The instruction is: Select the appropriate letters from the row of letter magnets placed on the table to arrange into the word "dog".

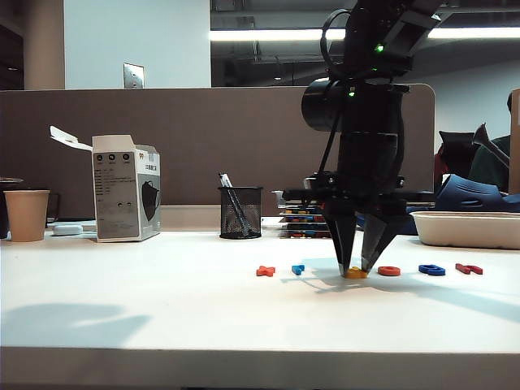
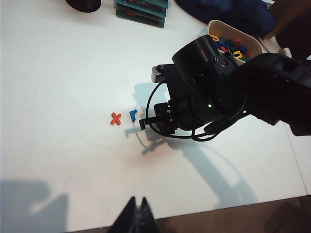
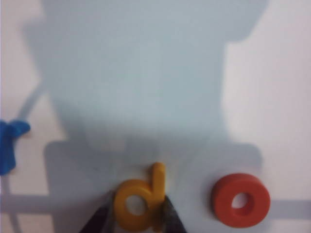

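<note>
The right gripper (image 1: 355, 267) reaches down to the white bench (image 1: 162, 309), its dark fingers (image 3: 99, 221) closed on the small flat yellow plastic "d" (image 3: 140, 199), which lies beside the orange-red ring "o" (image 3: 240, 199). The left gripper (image 2: 137, 218) hovers apart over the bench edge, fingers pressed together, holding nothing

Low frontal exterior; downward-looking wrist cameras.

You see the left gripper (image 2: 138, 217) hovering with fingertips together above the table (image 2: 58, 73), the other arm (image 2: 214, 92) lowered beside the orange x (image 2: 115, 118) and light blue letter (image 2: 132, 114).
</note>
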`<action>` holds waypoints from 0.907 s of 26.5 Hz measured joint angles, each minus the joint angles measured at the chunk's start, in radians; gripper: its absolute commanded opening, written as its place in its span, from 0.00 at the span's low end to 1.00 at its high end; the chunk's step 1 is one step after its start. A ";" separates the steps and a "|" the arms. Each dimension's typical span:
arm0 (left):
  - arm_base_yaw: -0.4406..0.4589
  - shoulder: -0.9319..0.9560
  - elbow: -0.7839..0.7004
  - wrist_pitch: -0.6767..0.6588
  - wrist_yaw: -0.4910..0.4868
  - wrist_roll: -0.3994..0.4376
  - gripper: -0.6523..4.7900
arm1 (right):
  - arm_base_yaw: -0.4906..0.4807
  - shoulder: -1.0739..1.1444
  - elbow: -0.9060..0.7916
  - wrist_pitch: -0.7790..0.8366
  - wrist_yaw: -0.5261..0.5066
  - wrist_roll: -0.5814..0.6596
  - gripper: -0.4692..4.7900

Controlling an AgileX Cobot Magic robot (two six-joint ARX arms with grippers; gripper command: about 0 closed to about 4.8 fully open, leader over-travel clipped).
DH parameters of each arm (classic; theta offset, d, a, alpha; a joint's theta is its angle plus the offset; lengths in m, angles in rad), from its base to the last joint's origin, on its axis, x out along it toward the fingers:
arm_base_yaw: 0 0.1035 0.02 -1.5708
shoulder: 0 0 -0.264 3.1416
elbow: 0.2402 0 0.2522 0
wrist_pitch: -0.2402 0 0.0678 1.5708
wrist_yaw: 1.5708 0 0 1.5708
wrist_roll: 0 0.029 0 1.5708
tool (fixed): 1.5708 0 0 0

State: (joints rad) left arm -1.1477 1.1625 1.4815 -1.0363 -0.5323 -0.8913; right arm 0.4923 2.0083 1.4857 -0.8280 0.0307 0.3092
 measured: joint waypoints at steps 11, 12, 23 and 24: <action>0.000 0.000 0.000 0.000 0.000 0.000 0.11 | 0.001 -0.062 0.007 -0.037 -0.007 0.001 0.27; 0.000 0.000 0.000 0.000 0.000 0.000 0.11 | 0.004 -0.073 0.009 -0.045 -0.007 0.008 0.27; 0.000 0.000 0.000 0.000 0.000 0.000 0.11 | 0.114 -0.092 0.008 -0.105 -0.007 0.164 0.27; 0.000 0.000 0.000 0.000 0.000 0.000 0.11 | 0.121 -0.092 0.008 -0.105 -0.008 0.177 0.27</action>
State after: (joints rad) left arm -1.1481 1.1625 1.4815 -1.0359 -0.5323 -0.8913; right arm 0.6136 1.9167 1.4937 -0.9333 0.0227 0.4858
